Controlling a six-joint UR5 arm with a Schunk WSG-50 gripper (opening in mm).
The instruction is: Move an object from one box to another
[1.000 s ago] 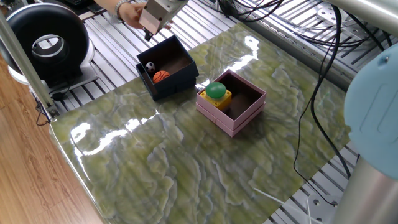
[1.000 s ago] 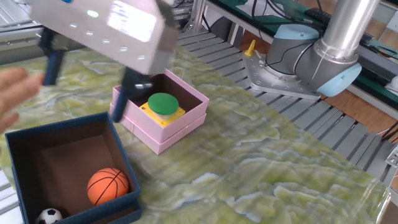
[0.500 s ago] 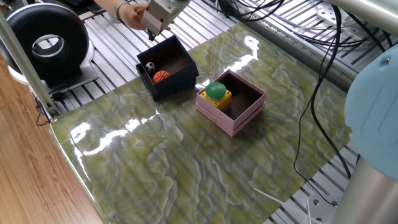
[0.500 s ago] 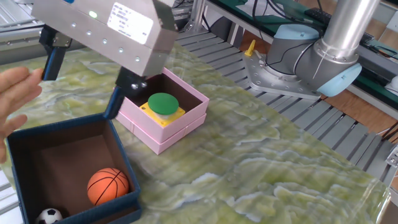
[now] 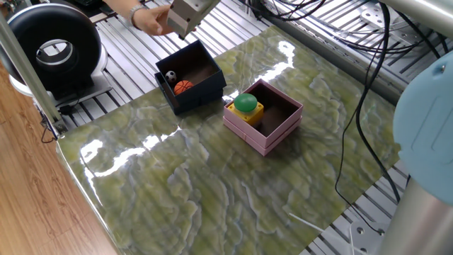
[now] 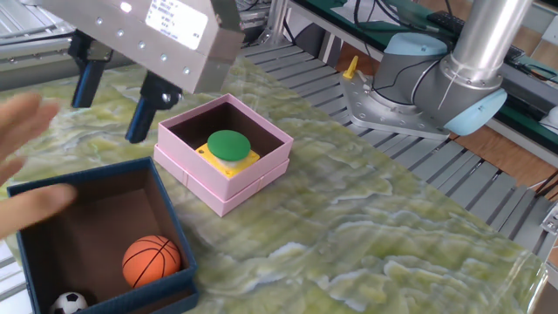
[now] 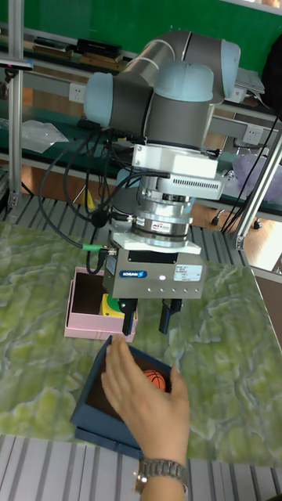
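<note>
The claw (image 6: 112, 100) hangs in the air above the blue box (image 6: 166, 228). Its two dark fingers (image 6: 141, 113) are only a little apart and hold nothing.

The blue box sits on the green marble table (image 5: 212, 177). Inside it lie a small orange basketball (image 6: 152, 260) and a tiny black-and-white soccer ball (image 6: 68, 303). The soccer ball is in a corner and the basketball is near it.

The pink box (image 6: 258, 168) stands just beside the blue box. In it sits a yellow block with a round green top (image 6: 228, 145), close to one corner.

A person's hand (image 7: 145, 399) reaches over the blue box under the claw and covers part of it. The hand wears a watch (image 7: 162, 472) on the wrist.

A black round machine (image 5: 51, 48) stands off the table, past its far corner.
</note>
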